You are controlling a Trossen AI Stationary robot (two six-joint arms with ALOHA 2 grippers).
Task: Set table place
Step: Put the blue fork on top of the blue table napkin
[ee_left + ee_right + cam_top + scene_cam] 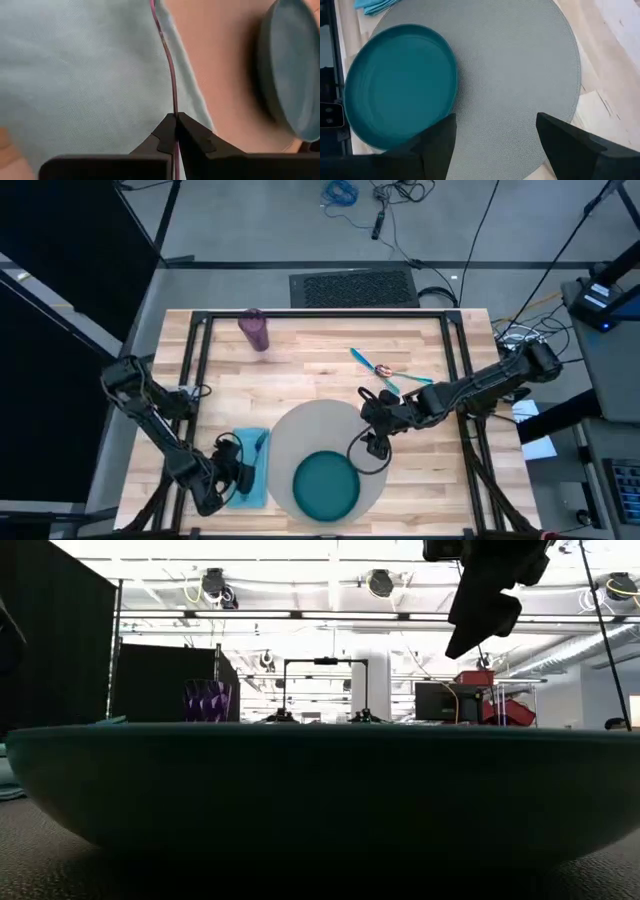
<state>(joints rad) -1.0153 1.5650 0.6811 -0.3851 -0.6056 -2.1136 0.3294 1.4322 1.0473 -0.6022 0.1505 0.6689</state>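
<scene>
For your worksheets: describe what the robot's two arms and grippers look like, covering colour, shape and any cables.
Both arms are dark, nearly black, built of slim jointed segments. The left gripper has two black fingers tapering to points. The right gripper has two broad, flat black fingers. A black cable loops beside the right wrist in the high view. No markings are visible.

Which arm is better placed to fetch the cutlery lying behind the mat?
The right. Its tool hangs open over the mat, near the cutlery on the right half of the table. The left tool is pinched on something thin over the napkin.
</scene>
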